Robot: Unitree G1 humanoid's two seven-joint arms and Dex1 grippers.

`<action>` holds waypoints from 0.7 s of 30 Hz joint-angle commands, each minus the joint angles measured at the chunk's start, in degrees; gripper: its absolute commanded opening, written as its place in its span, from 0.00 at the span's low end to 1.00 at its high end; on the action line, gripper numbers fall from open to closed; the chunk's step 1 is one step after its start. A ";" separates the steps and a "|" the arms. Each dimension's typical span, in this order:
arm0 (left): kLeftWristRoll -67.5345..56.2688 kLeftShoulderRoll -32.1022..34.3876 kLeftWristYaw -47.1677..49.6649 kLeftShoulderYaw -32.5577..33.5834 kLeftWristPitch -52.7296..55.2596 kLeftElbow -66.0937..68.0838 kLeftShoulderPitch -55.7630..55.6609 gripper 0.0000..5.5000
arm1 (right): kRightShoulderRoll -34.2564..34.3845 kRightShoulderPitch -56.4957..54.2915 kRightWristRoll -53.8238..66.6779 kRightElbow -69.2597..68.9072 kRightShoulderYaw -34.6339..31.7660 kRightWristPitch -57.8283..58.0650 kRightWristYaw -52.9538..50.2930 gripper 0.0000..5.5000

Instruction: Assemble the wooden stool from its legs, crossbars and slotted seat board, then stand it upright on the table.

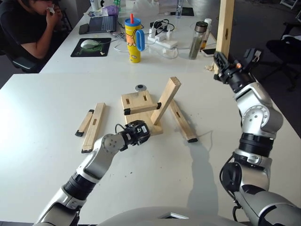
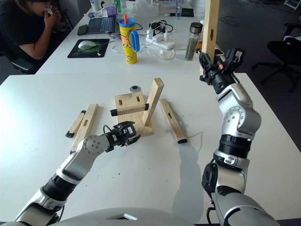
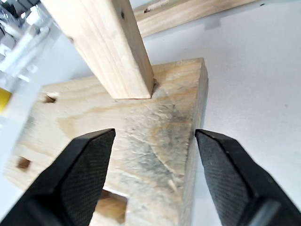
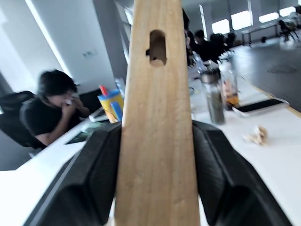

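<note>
Here, loose parts lie around the board in the middle of the bench. A left leg and a thin crossbar are on one side, a right leg is just beside the other, and a grey disc sits behind. A tilted leg stands in the board, and a black-tipped crossbar juts from the leg. A cup and a bottle stand well behind. The left tool hovers at the board's near edge, jaws apart. The right tool, raised at the far right, grips an upright leg.
</note>
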 commanded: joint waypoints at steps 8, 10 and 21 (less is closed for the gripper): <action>-8.64 4.88 -12.51 0.68 5.59 -13.42 6.94 0.57 | -7.53 -0.25 8.13 -4.55 4.69 6.15 12.54 0.37; -17.93 3.45 -15.51 6.06 13.31 -20.50 6.30 0.57 | -9.39 0.20 13.38 -6.07 3.22 8.20 17.76 0.37; -83.44 -3.36 0.22 44.26 35.33 -21.90 -11.83 0.57 | -19.51 10.05 46.54 -20.32 2.62 31.19 35.99 0.37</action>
